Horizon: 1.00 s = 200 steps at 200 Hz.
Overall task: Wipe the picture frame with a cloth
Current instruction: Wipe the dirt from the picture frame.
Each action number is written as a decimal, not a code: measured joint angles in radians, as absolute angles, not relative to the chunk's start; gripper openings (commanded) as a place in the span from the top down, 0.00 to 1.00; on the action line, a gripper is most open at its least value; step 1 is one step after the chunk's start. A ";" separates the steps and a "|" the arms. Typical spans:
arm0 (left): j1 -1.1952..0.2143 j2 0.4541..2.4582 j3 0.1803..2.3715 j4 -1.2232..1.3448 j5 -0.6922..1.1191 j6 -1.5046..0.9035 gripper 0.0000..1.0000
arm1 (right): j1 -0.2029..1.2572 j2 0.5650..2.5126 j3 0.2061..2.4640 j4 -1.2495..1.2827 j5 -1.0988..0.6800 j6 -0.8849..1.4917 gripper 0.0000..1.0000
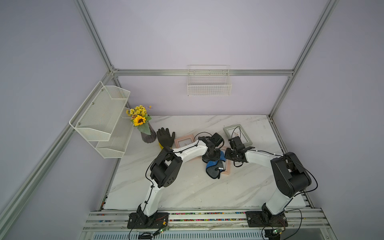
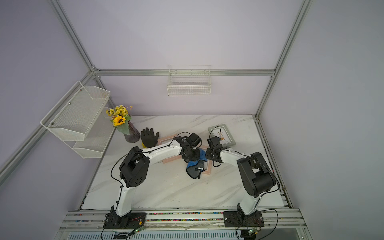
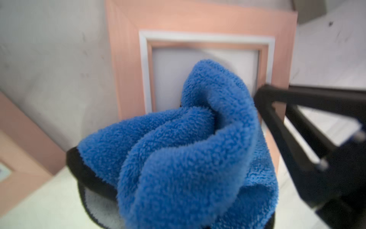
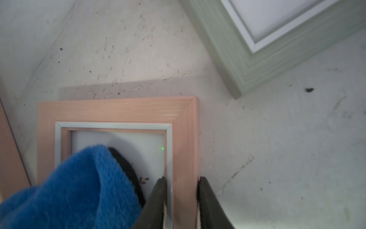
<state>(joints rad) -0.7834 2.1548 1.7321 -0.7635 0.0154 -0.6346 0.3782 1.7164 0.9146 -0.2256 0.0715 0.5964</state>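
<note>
l gripper (image 1: 210, 155) clenched on blue cloth (image 3: 188, 148), bunched on glass of the pink picture frame (image 4: 118, 111). r wrist view shows r gripper (image 4: 181, 178) pinching that frame's side rail; top views hide the grip.

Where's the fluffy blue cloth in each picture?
In a top view: the cloth lies mid-table between the two arms, on the pink frame.
In a top view: same spot, on the same frame.
Left wrist: bunched up close, hiding part of the frame.
Right wrist: at the picture's edge, over the frame's glass.
Shared landmark: the pink frame.
</note>
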 measured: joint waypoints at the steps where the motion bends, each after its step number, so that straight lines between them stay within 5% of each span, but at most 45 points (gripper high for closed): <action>1: -0.782 2.158 1.736 -0.765 0.014 -0.633 1.00 | 0.379 1.716 0.914 -0.226 0.072 0.596 0.72; 54: -0.731 2.341 2.018 -0.837 0.017 -0.581 1.00 | 0.385 1.711 0.901 -0.207 0.077 0.598 0.72; 138: -0.813 2.094 1.638 -0.772 0.022 -0.587 0.99 | 0.389 1.713 0.900 -0.201 0.076 0.596 0.72; 200: -0.754 2.251 1.885 -0.855 0.009 -0.569 0.99 | 0.389 1.715 0.905 -0.205 0.078 0.596 0.72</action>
